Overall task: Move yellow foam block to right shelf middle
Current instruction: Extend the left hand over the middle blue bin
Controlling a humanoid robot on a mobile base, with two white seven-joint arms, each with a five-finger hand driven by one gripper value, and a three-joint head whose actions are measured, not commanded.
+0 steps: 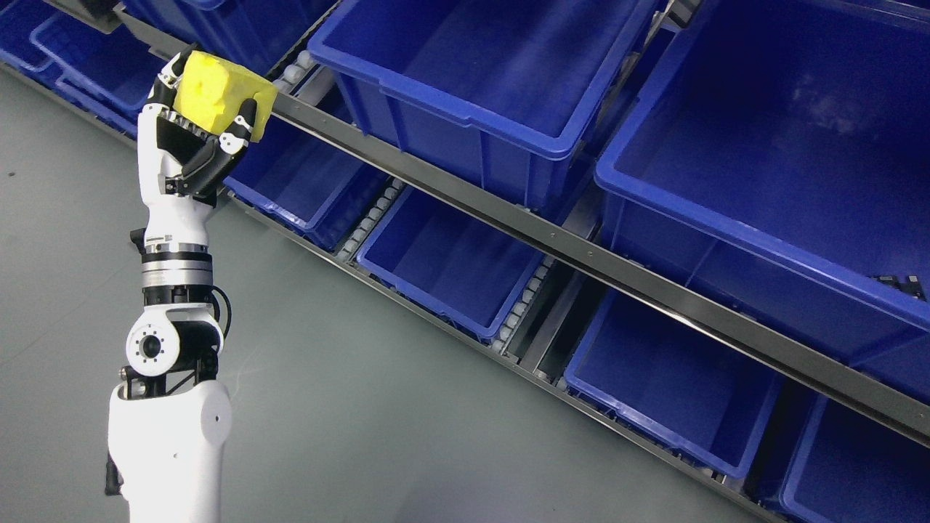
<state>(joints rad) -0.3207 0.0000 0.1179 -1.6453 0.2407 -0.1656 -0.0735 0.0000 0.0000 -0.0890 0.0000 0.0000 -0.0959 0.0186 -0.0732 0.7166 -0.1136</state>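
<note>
Presently, on my head-camera feed, I see the left hand (190, 138) raised at the upper left, its arm rising from the bottom edge at the lower left. The hand is clenched on the yellow foam block (218, 93): black-tipped fingers (243, 125) curl up against the block's lower right face, while another digit presses its left side. The block sits at the top of the hand, clear of any bin, and overlaps the grey metal shelf rail (508, 218) that runs diagonally from upper left to lower right. Above that rail stand two large blue plastic bins, one at centre top (465, 102) and one at the right (726, 218). Below the rail I see a lower row of blue bins (450, 269) resting on white roller tracks (374, 211). The grey floor (349, 407) fills the lower left. I see no right hand on this feed.
</note>
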